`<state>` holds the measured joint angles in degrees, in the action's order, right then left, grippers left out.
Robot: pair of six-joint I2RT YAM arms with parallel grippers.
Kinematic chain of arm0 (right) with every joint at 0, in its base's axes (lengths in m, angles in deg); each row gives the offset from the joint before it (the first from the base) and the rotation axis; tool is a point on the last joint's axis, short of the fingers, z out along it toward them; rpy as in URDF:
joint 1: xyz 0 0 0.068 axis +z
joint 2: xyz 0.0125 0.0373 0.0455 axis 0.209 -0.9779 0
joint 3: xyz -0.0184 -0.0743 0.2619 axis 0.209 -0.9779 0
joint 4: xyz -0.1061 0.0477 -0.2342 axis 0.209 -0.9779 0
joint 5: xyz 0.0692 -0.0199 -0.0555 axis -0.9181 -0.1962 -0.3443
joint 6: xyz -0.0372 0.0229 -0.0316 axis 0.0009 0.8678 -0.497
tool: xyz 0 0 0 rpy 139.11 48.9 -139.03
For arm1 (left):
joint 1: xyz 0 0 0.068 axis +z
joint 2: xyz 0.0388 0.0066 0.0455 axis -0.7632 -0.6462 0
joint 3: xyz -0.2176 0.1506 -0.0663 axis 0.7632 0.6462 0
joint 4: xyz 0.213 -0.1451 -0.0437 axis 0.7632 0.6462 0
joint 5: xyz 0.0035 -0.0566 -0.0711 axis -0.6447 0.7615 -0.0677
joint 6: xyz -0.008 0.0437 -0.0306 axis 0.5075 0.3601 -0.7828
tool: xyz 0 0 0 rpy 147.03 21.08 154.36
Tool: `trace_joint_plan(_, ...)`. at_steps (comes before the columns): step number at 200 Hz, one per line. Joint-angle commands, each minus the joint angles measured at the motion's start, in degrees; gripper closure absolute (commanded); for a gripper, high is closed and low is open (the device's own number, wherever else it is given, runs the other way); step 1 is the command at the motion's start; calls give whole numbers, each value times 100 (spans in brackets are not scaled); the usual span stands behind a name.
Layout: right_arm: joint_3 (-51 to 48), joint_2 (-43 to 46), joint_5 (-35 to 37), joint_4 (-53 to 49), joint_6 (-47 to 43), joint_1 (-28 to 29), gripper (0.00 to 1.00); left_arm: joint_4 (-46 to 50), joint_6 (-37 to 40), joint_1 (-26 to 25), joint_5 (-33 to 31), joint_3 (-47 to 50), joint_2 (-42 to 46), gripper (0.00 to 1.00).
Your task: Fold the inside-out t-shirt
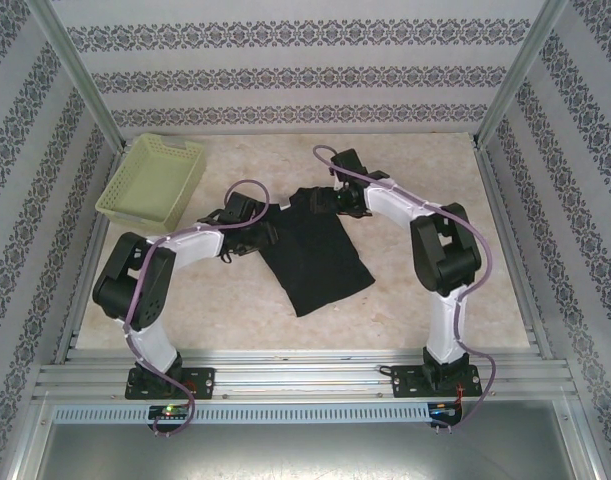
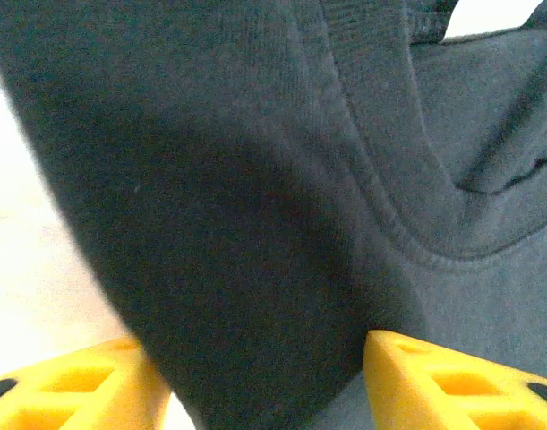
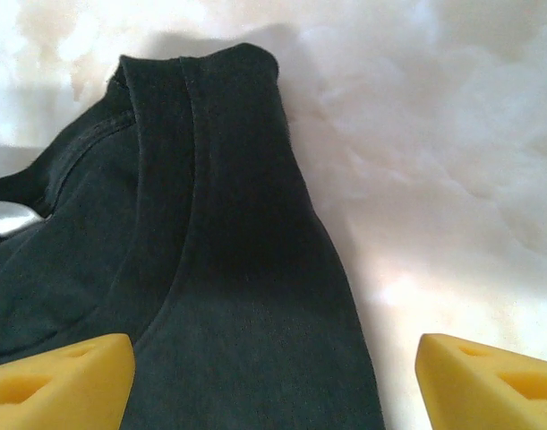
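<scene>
The inside-out t-shirt (image 1: 315, 255) lies as a black, roughly folded panel on the middle of the table. My left gripper (image 1: 265, 225) is at its upper left edge. In the left wrist view, a raised fold of the black fabric (image 2: 255, 224) fills the gap between the yellow fingertips (image 2: 416, 376) and touches both, but my left gripper (image 2: 260, 376) is part open. The white tag (image 2: 488, 18) shows by the collar. My right gripper (image 1: 330, 200) is at the shirt's upper right corner. It (image 3: 273, 376) stands wide open over the shirt's folded edge (image 3: 246, 269) and bare table.
A pale yellow-green lattice basket (image 1: 153, 180) sits at the back left of the table. Metal frame posts and patterned walls close in the table (image 1: 425, 180) on three sides. Bare tabletop lies right of and in front of the shirt.
</scene>
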<state>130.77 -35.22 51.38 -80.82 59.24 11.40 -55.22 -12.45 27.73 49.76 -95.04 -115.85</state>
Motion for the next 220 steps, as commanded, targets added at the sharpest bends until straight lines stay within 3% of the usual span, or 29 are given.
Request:
trace_joint_plan(1, 356, -319, -223, -307, -179, 18, 17, -323, -169, 17, 217, -290, -273, 41)
trace_joint_plan(44, 513, -715, -343, -378, -111, 207, 12, -584, -211, 17, 516, -566, -865, 39)
trace_joint_plan(106, 323, -959, -601, -292, 288, 629, 26, -698, -135, -24, 885, -958, -1478, 45)
trace_joint_plan(129, 123, -870, -555, -164, 361, 737, 38, -740, -111, -83, 907, -972, -1551, 52)
trace_joint_plan(151, -124, -703, -550, -39, 450, 730, 55, -775, -87, -91, 920, -890, -1487, 60)
trace_joint_plan(181, -642, -261, -565, 223, 516, 662, 75, -944, -51, -63, 834, -559, -1175, 76)
trace_joint_plan(220, -1728, 644, -804, 882, 804, 606, 89, -1071, 68, -36, 813, -135, -614, 94)
